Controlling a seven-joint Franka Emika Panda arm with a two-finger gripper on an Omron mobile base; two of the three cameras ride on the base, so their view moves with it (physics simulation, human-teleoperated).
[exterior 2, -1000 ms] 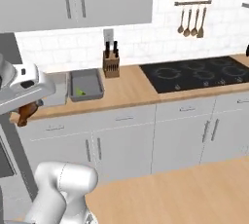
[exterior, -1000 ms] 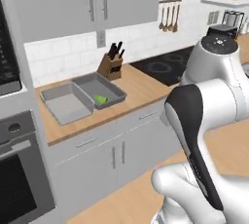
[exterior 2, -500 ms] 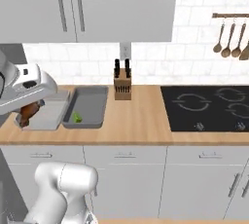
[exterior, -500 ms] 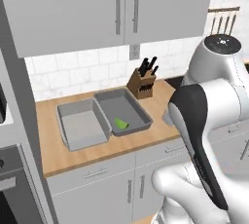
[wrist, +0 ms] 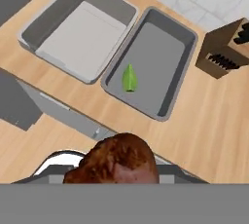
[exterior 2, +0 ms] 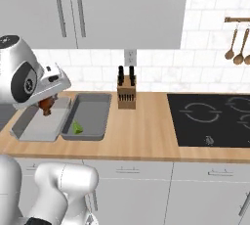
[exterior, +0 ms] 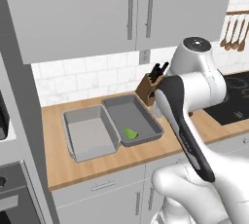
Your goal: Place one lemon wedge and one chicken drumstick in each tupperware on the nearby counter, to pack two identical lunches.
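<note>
While the fingers [wrist: 114,181] grip a chicken drumstick [wrist: 119,162], its meaty end projects beyond them.

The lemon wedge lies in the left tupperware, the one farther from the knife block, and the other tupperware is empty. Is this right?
Not quite. The lemon wedge lies in the tupperware nearer the knife block, and the farther tupperware is the empty one. The hand view shows this plainly, and the left base view agrees.

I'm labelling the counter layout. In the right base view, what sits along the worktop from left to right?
Empty tupperware → tupperware holding a lemon wedge → knife block → black cooktop.
</note>
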